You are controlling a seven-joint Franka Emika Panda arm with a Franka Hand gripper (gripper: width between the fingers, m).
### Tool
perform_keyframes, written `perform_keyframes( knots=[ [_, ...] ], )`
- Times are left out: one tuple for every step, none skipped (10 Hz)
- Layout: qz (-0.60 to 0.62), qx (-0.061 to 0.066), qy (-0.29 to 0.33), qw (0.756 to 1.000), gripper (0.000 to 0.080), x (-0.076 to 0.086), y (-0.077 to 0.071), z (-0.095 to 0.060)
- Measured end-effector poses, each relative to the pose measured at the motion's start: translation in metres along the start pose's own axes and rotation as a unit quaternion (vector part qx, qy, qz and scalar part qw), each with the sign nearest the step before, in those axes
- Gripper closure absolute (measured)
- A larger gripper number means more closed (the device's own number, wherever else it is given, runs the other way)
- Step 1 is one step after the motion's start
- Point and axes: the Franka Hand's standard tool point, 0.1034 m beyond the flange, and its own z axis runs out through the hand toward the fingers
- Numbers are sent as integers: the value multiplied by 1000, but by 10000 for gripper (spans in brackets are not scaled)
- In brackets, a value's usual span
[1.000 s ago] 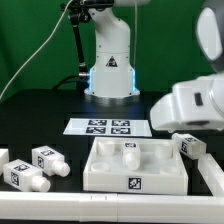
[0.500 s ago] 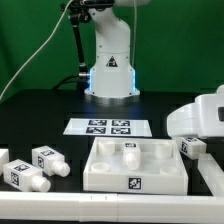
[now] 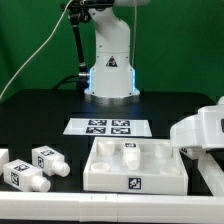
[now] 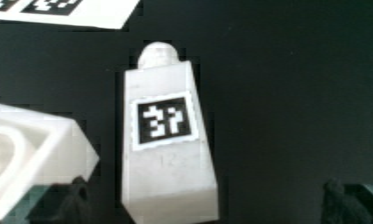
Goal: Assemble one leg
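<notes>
Here, in the wrist view, we see the leg (image 4: 167,130) lying flat on the black table (image 4: 289,90), tag side up. Its black-and-white tag (image 4: 162,120) sits about midway along the leg, and the short round peg (image 4: 156,50) points toward the marker board (image 4: 58,8), without touching it. The gripper (image 4: 204,205) hangs above the end of the leg opposite the peg. Its two dark fingers (image 4: 55,203) stand wide apart, one on either side of that end, and we see clear gaps between them and the white plastic, so nothing is grasped. A corner of the tray (image 4: 23,140) lies just beside the leg, with a narrow strip of table between them.

In the exterior view, the arm's white wrist housing (image 3: 203,128) sits low at the exterior view's right, just beside the tray (image 3: 135,172). It partly covers the spot where the leg lies, but we can still make out part of the leg, with its tag, just beneath the housing. A small white rounded piece (image 3: 127,153) rises from the tray's floor. Behind the tray lies the marker board (image 3: 108,127), and farther back stands the robot base (image 3: 110,65). At the exterior view's left, well apart from the gripper, two more tagged white blocks (image 3: 50,160) lie on their sides, and a third is cut off at the edge.
</notes>
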Motion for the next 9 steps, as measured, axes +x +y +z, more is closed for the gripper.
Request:
perform_keyframes(
  knots=[
    [-1,1,3,1000,150,4,0,4],
    [-6,2,4,1000,150,5,1,7],
    [-6,4,5,1000,150,4,3,8],
    [-4,5,3,1000,150,4,4,8],
    [-4,6,3,1000,315,4,5,8],
    [-4,7,4,1000,315,4,6,8],
    [-4,8,4,1000,452,4,7,8],
    [-3,9,5,1000,600,4,9,8],
    [-3,10,7,1000,600,4,10,7]
  ],
)
